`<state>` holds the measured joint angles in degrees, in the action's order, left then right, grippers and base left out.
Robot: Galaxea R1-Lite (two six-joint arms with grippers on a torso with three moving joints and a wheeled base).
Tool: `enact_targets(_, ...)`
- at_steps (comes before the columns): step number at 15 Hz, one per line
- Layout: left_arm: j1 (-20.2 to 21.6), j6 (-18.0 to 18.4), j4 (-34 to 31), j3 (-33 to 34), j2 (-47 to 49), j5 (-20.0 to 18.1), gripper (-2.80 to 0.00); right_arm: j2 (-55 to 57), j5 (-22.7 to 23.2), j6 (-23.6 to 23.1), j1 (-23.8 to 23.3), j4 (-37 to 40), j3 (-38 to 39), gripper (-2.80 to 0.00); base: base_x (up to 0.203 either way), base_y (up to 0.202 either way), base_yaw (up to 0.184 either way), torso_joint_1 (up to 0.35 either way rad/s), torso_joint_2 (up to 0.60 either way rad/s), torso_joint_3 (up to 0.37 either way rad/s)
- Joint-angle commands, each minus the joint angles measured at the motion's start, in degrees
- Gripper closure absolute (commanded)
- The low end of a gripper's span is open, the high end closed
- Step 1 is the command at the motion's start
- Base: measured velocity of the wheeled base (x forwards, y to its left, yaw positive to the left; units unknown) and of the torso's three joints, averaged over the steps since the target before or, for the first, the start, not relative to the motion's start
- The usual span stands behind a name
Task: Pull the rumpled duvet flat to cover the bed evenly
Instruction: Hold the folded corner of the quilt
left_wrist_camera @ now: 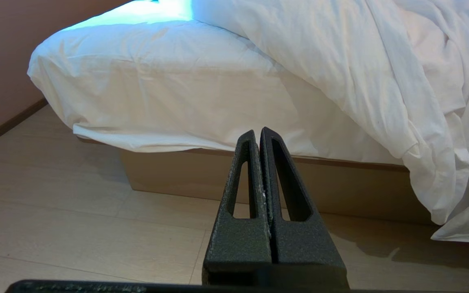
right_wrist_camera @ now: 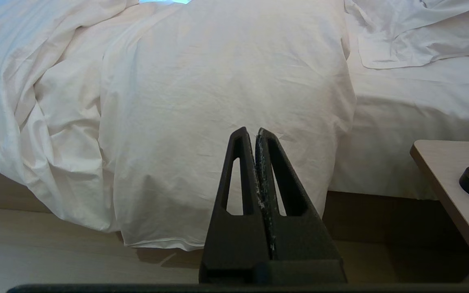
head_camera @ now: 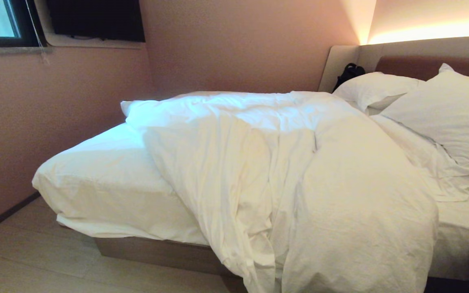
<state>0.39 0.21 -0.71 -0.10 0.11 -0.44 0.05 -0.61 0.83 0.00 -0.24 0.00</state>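
Work had not begun: the duvet lay bunched across the bed, spilling floorward, left pincer and right pincer both closed, empty.

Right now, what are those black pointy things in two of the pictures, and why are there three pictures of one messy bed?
They belong to a robot with two arms. One camera sits on its head and sees the whole bed. The other two ride on its wrists, so each shows that arm's black tool: the left tool and the right tool. Both are pinched shut and hold nothing. On the bed lies a rumpled duvet spilling over the side, with pillows at the head.
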Motion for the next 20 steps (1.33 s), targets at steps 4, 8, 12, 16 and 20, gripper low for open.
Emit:
enact_targets(4, -0.04, -0.03, 0.0, 0.01, -0.02, 0.0, 0.0, -0.05, 0.0, 0.05, 0.0, -0.03, 0.0, 0.0, 0.0, 0.0, 0.0, 0.0, 0.0, 0.0)
enact_targets(8, -0.04, -0.03, 0.0, 0.01, -0.02, 0.0, 0.0, -0.05, 0.0, -0.01, 0.0, -0.03, 0.0, 0.0, 0.0, 0.0, 0.0, 0.0, 0.0, 0.0)
enact_targets(12, -0.04, -0.12, 0.0, 0.01, -0.02, 0.0, 0.0, -0.05, 0.0, 0.02, 0.0, -0.03, 0.0, 0.0, 0.001, 0.062, -0.003, 0.001, 0.0, 0.001)
enact_targets(16, -0.04, -0.12, 0.0, 0.01, -0.02, 0.0, 0.0, -0.05, 0.0, 0.05, 0.0, -0.03, 0.0, 0.0, 0.0, 0.196, -0.001, 0.004, 0.0, 0.002)
enact_targets(20, -0.02, -0.12, 0.0, 0.01, -0.02, 0.0, 0.0, -0.05, 0.0, -0.03, 0.0, -0.03, 0.0, 0.0, 0.0, 0.195, 0.0, 0.001, 0.0, 0.002)
